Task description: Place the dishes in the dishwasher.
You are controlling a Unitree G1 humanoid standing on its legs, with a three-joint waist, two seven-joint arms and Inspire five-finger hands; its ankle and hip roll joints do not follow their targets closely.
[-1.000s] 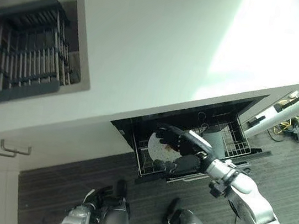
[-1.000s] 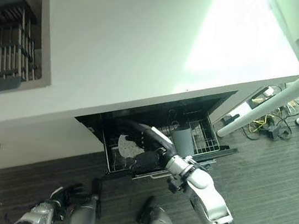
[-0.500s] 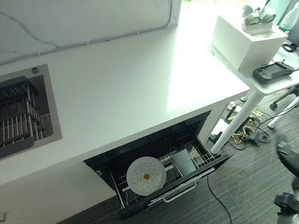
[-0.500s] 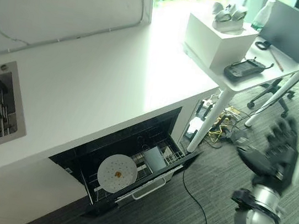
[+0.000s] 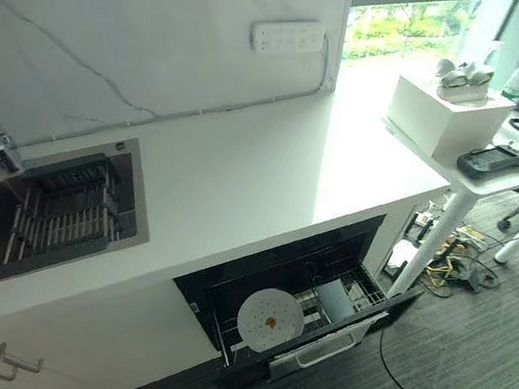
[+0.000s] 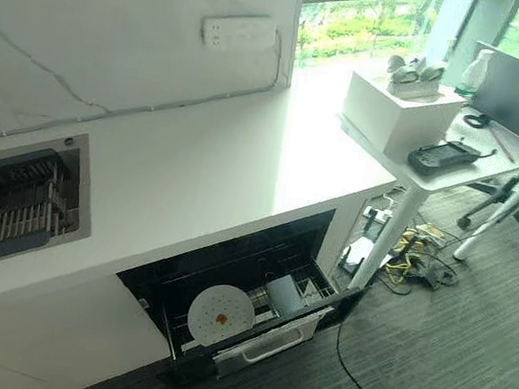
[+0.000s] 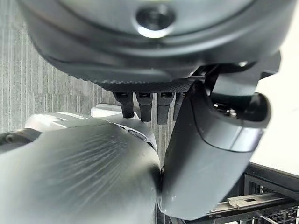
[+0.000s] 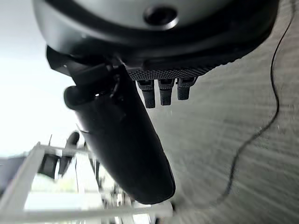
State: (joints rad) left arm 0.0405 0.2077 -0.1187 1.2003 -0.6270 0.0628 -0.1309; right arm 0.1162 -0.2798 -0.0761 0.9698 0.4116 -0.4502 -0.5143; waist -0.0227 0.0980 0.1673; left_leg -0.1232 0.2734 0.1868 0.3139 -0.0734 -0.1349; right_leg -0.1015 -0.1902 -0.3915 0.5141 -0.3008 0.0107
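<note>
Plate (image 5: 270, 319) lies nearly flat in the open dishwasher drawer's (image 5: 316, 343) left part, face up (speckled white). Both hands (image 7: 154, 100) (image 8: 161, 91) hang with relaxed fingers, empty.

Head stereo pair looking down from high and far at the white counter (image 5: 272, 172), both sharing the sink (image 5: 54, 209) at its left end and the open dishwasher drawer (image 6: 245, 294) under its front edge. Left wrist view very close along the left hand (image 7: 205, 140). Right wrist view very close along the right hand (image 8: 126, 135), facing grey floor (image 8: 243, 116).
</note>
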